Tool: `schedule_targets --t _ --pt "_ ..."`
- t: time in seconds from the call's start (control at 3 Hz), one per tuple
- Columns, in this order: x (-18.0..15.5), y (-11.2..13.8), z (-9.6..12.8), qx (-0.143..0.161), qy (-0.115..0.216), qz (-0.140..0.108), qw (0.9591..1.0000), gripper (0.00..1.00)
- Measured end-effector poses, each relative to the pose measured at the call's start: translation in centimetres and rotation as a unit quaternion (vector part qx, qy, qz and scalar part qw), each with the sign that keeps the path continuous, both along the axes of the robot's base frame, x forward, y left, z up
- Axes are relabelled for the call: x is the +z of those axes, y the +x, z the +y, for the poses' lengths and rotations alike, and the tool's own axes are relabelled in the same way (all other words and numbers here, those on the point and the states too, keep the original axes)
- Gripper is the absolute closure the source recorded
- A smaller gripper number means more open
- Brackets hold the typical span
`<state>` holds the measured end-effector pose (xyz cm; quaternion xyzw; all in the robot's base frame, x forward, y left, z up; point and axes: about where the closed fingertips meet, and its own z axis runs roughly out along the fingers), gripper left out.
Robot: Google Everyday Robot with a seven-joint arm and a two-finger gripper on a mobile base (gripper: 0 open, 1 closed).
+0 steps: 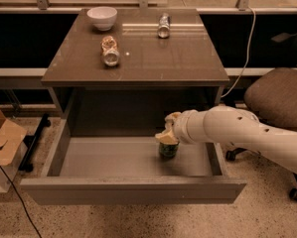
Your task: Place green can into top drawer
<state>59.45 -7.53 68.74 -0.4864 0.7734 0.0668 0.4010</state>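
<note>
Dark green mottled drink can (168,150) stood upright in the open grey-brown top drawer (133,192); release step in hand.
Can sat toward 3 o'clock on the drawer floor. Tan gripper (167,134) on the white arm capped its rim, entering from 3 o'clock. Grasp tight or slack: could not tell. Next, I judged: let go, rise straight, avoid tipping.

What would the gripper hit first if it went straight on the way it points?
The gripper, low inside the open drawer, points down onto the can, which stands upright on the drawer floor. It would meet the can first, probably at its top, though the gripper's exact angle is unclear.
</note>
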Motion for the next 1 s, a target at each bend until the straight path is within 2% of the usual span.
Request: schedule_targets --t 0.33,0.67,1.0 --pt "-0.01 -0.02 0.12 0.001 0.0 0.0 1.0 0.14" --pt "-0.01 -0.04 0.23 0.002 0.0 0.0 1.0 0.0" --pt "-0.01 -0.04 0.23 0.002 0.0 0.0 1.0 0.0"
